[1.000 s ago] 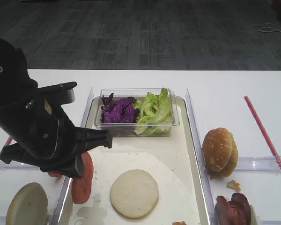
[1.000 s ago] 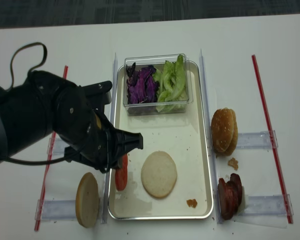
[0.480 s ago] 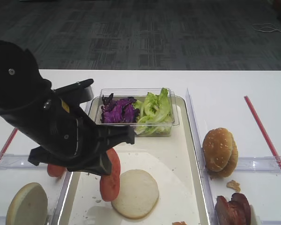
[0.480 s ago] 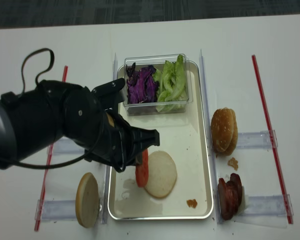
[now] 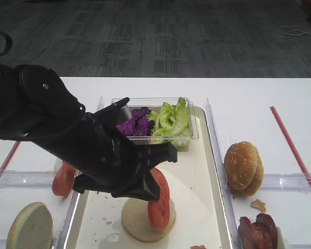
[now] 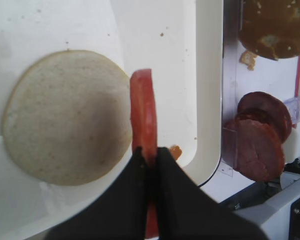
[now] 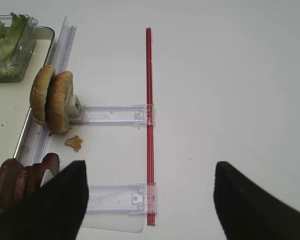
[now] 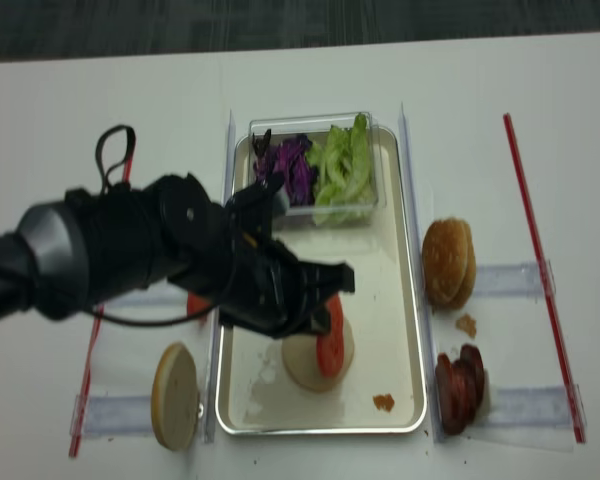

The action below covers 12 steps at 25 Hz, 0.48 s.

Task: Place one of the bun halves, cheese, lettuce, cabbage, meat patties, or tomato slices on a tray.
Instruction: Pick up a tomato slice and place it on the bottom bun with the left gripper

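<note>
Tomato slice [image 6: 143, 112] is pinched edge-on in the closed left end effector [image 6: 150, 156], hung over the pale bun half [image 5: 136, 224] on the tray [image 5: 207, 171]. Placing step; lowering and release needed next. Right end effector's state cannot be told.

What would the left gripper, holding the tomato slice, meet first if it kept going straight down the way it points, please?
Probably the pale bun half on the tray: the left gripper holds the tomato slice edge-on over the bun's right rim, though the height above it is unclear.

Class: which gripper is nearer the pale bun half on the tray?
Left. The left gripper holds a tomato slice over the bun half; the right gripper is off the tray.
</note>
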Available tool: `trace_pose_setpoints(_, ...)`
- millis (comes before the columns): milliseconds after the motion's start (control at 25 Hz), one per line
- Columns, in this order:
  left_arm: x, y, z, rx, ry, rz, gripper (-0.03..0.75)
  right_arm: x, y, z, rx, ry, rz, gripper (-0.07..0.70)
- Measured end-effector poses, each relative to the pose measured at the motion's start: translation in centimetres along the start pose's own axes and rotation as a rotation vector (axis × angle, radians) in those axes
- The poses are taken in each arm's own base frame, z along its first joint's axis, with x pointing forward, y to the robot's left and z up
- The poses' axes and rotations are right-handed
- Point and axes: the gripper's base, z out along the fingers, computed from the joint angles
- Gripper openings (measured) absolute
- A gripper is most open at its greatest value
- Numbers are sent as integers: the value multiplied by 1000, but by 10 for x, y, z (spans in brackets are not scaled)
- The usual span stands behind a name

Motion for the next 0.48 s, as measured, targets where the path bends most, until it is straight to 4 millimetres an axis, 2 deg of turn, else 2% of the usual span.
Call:
trace_pose_setpoints(280,-2,1,13,32,13,10,-3,0,0,0,0,0,0,563)
trace_pose_setpoints(480,-2,2,14,33,14,27,-3,0,0,0,0,2,0,563)
